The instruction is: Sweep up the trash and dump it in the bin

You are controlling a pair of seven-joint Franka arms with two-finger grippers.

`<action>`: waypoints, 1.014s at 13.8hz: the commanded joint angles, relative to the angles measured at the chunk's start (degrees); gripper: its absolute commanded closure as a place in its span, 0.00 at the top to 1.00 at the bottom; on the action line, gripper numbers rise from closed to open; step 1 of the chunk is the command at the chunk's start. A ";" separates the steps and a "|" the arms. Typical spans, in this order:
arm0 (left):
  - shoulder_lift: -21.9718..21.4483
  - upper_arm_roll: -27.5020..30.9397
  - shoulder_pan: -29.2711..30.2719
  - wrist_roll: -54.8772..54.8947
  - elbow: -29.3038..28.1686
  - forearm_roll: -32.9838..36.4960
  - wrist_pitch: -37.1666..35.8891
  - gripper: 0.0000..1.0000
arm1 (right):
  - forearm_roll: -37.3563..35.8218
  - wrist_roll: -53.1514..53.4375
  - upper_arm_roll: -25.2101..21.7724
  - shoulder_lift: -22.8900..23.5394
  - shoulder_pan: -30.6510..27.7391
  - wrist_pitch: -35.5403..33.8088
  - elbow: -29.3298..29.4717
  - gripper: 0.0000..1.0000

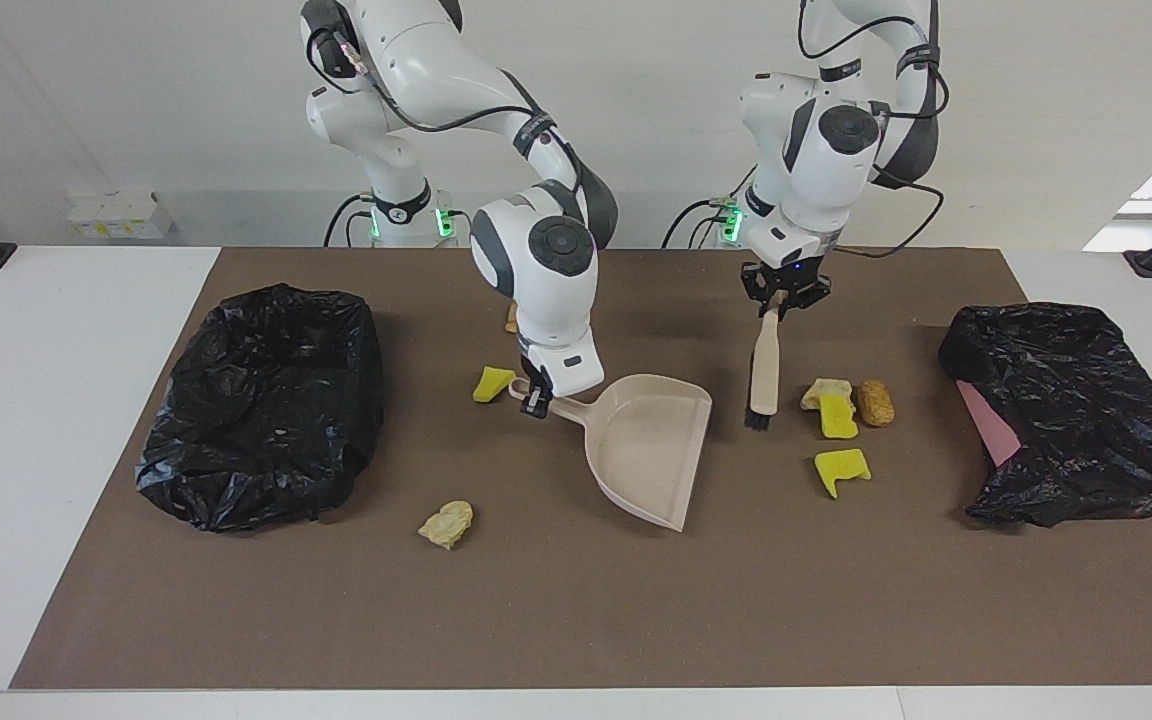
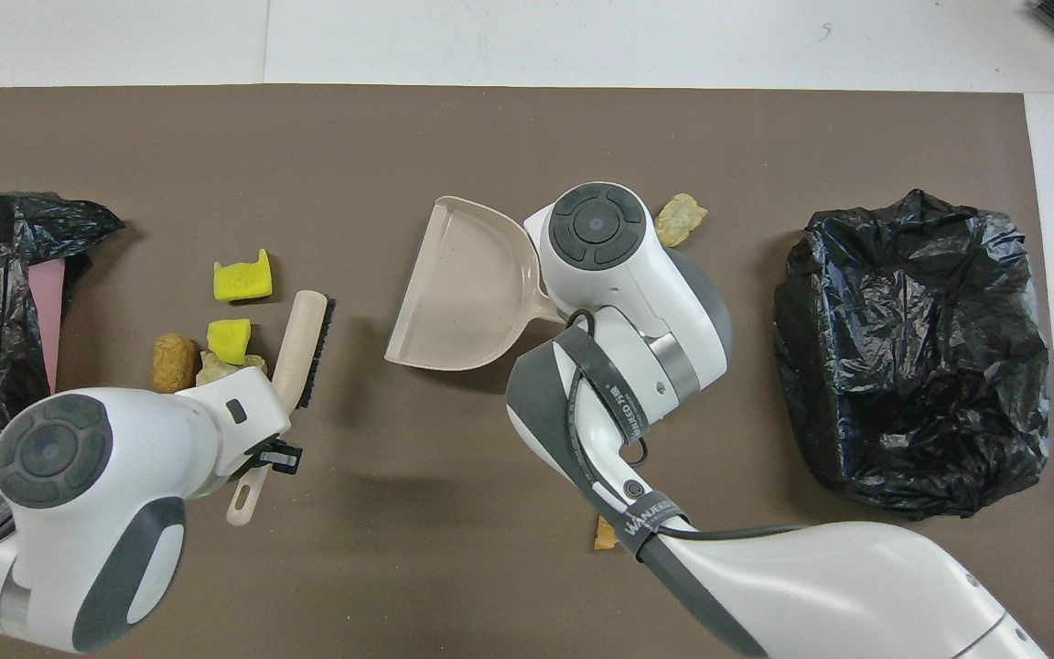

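While my right gripper [image 1: 536, 398] clamps the dustpan [image 1: 648, 447] handle, my left gripper [image 1: 782, 297] grips the brush [image 1: 763, 375], trash [image 1: 839, 415] at the brush's three o'clock in the facing view.

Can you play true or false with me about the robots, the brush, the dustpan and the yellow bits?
1. The left end effector holds the brush. True.
2. The dustpan is full of trash. False: it is empty.
3. The right end effector grips the dustpan's handle. True.
4. All the scraps are already in a bin. False: scraps such as the yellow chunk lie on the mat.
5. There are two black bags, including the bag toward the right arm's end. True.
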 commanded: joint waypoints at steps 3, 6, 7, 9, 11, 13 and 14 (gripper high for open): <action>4.21 -0.36 10.58 0.67 5.51 0.71 -2.98 0.00 | -7.88 -5.49 0.45 -2.77 1.25 1.36 -3.85 0.00; 7.89 -0.36 15.77 1.63 11.83 4.32 -3.33 0.00 | -8.70 -5.75 0.98 -2.07 1.52 2.32 -3.94 0.00; 8.16 -0.36 17.88 3.47 12.20 4.32 -3.33 0.00 | -8.61 -5.75 0.98 -2.07 2.39 2.42 -4.11 0.00; 8.08 -0.36 22.71 9.70 11.94 4.32 -3.33 0.00 | -8.70 -5.84 0.98 -2.07 2.49 2.24 -4.11 0.00; 8.16 -0.45 26.67 11.22 12.20 3.45 -2.89 0.00 | -8.78 -6.88 0.98 -2.07 2.57 2.24 -4.20 0.00; 8.16 -0.36 27.83 11.31 12.12 3.53 -2.36 0.00 | -9.22 -7.60 0.98 -2.07 3.19 2.33 -4.90 0.00; 8.51 -0.36 27.48 11.22 12.11 3.44 -2.36 0.00 | -9.66 -7.60 0.98 -2.16 3.36 2.15 -5.08 0.00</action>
